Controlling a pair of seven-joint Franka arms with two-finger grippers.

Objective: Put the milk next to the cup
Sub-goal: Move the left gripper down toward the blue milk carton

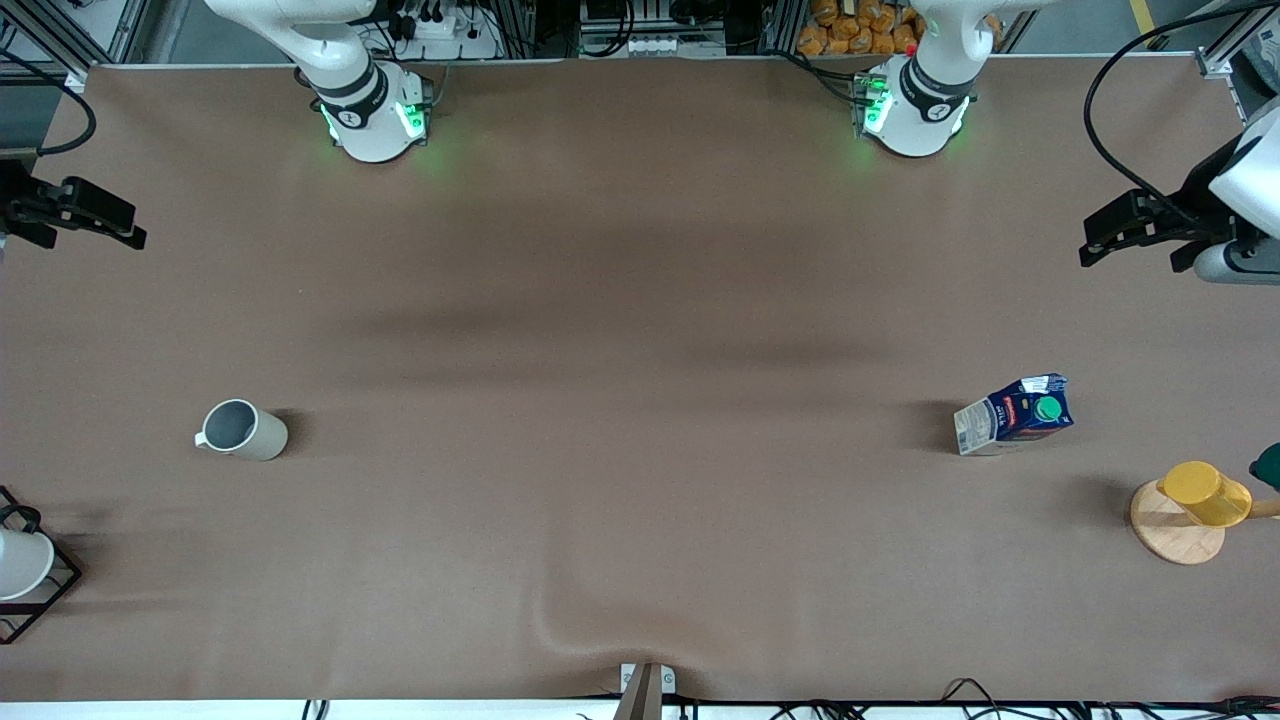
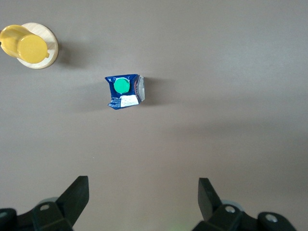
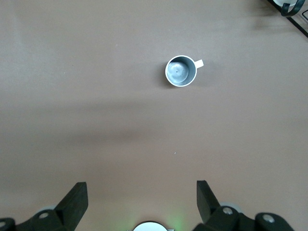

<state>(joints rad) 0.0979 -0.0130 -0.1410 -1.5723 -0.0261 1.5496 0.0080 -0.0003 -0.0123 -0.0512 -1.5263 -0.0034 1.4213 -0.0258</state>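
The milk (image 1: 1015, 412), a dark-blue carton with a green cap, stands upright toward the left arm's end of the table. It also shows from above in the left wrist view (image 2: 124, 91). The cup (image 1: 243, 430), a pale grey-beige mug with a small handle, stands toward the right arm's end and shows in the right wrist view (image 3: 181, 70). My left gripper (image 1: 1120, 235) is open and empty, high over the table's edge at its own end (image 2: 143, 185). My right gripper (image 1: 95, 215) is open and empty, high over its own end (image 3: 142, 187).
A yellow cup (image 1: 1205, 493) hangs on a wooden stand with a round base (image 1: 1170, 535), nearer the front camera than the milk. A white cup in a black wire frame (image 1: 20, 565) sits at the table's corner at the right arm's end. The brown cloth has a wrinkle (image 1: 565, 620) near the front edge.
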